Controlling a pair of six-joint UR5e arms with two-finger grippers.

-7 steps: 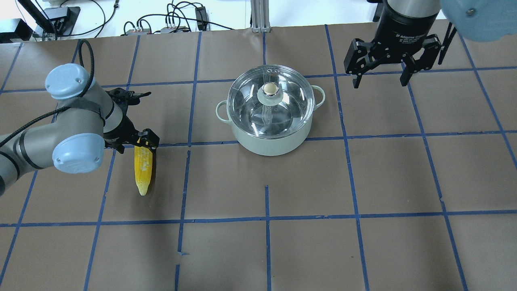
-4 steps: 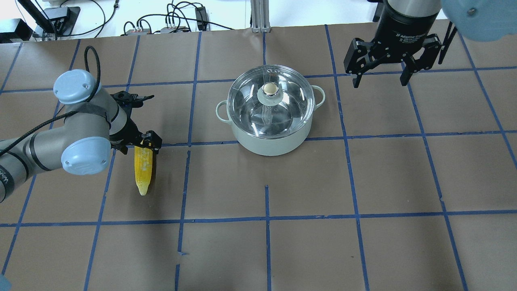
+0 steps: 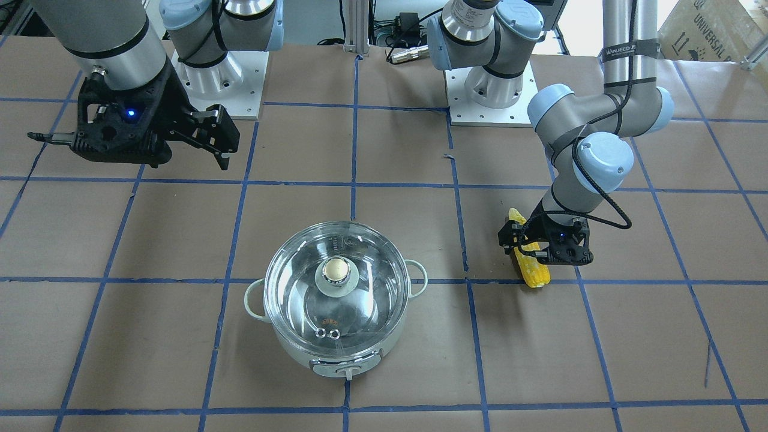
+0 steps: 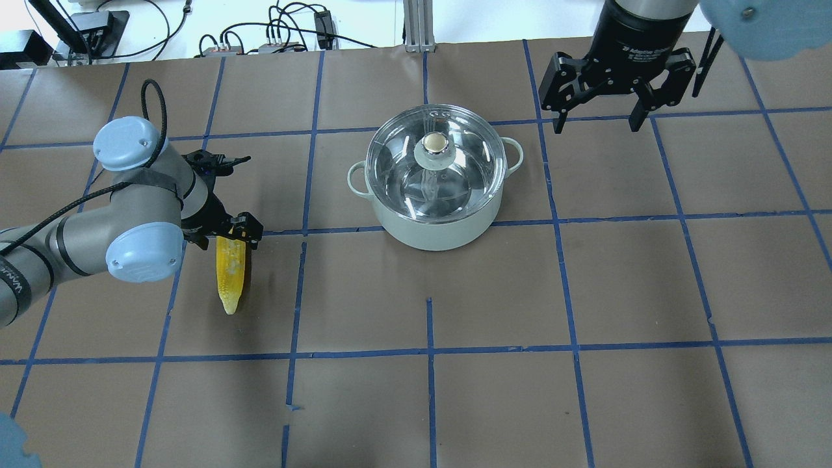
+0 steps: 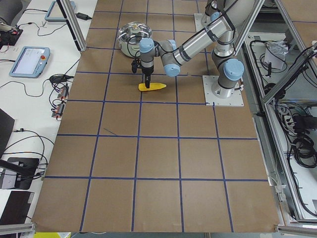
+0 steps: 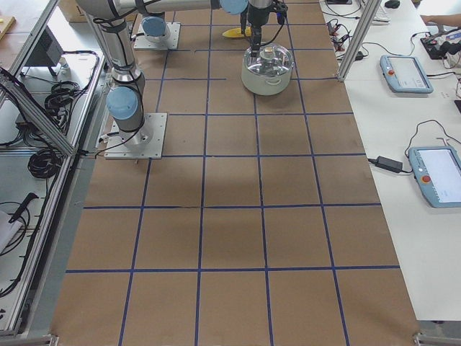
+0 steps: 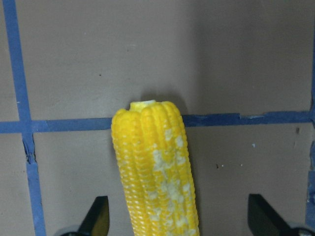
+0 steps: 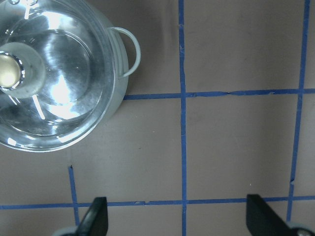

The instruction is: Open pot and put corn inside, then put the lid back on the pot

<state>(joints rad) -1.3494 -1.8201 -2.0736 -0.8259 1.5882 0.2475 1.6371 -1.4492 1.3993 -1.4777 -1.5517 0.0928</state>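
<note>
The pale mint pot stands at the table's middle with the clear glass lid shut on it, ball knob on top. The yellow corn lies flat to its left, pointed end towards the robot. My left gripper is low over the corn's thick end, open, with a fingertip on each side of the corn. My right gripper hangs open and empty, high above the table to the right of the pot. Its wrist view shows the lid at the upper left.
Brown paper with a blue tape grid covers the table. Cables and power boxes lie beyond the far edge. The two arm bases stand on the robot's side. Tablets lie on the side bench.
My left arm has come down a little over the corn's thick end. My right gripper has moved slightly left and farther back. Corn, pot and lid have not moved.
</note>
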